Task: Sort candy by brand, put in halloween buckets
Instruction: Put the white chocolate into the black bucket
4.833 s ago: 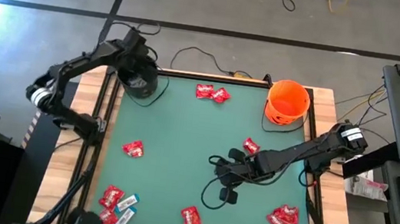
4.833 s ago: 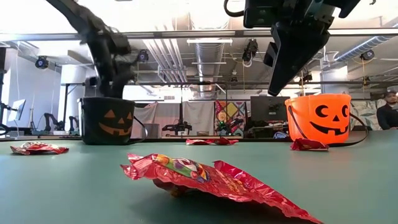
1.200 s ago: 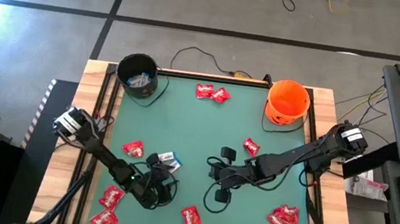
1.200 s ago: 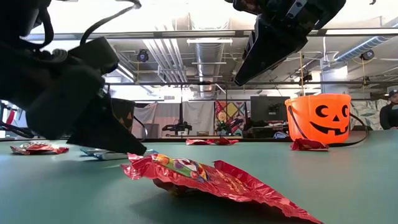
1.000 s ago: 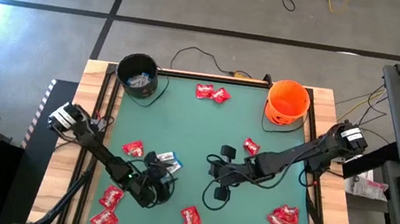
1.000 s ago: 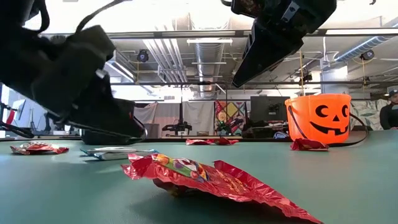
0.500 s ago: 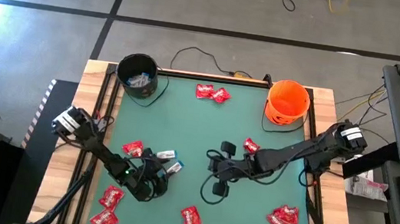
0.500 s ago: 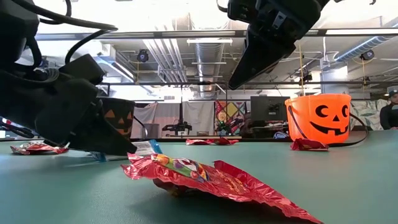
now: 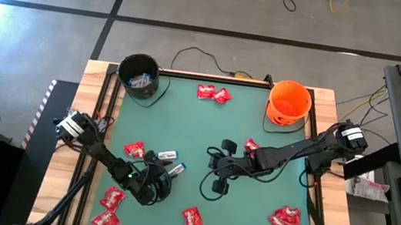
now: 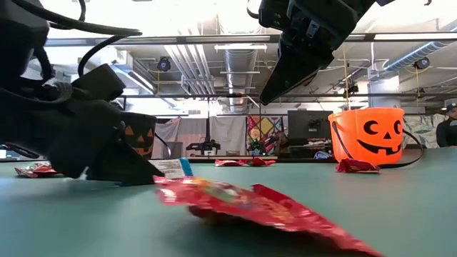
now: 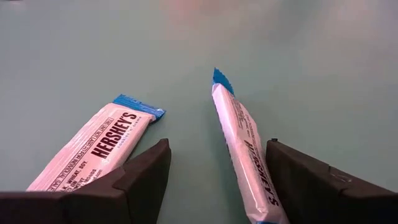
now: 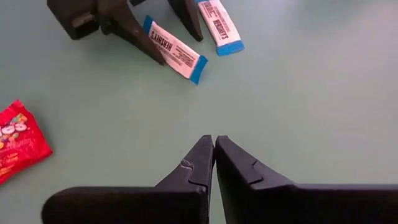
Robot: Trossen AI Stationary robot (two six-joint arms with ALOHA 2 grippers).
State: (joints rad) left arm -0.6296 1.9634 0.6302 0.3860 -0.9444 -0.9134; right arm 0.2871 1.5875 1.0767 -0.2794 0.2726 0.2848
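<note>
Two white-and-blue bars (image 11: 99, 151) (image 11: 245, 149) lie left of centre on the green table (image 9: 249, 216), one between the left gripper's (image 11: 214, 171) spread fingers — the other just outside them. Right gripper (image 12: 214, 155) hovers mid-table, fingers pressed together — empty. Orange bucket (image 9: 289, 102) stands far right, black bucket (image 9: 138, 76) far left.

High view looks straight down, low view skims level across, wrist views hover close; all share the green table (image 9: 206, 129).

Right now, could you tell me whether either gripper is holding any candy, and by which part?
Nothing is held. The left gripper stands open around one white-and-blue bar; the right gripper is shut and empty.
</note>
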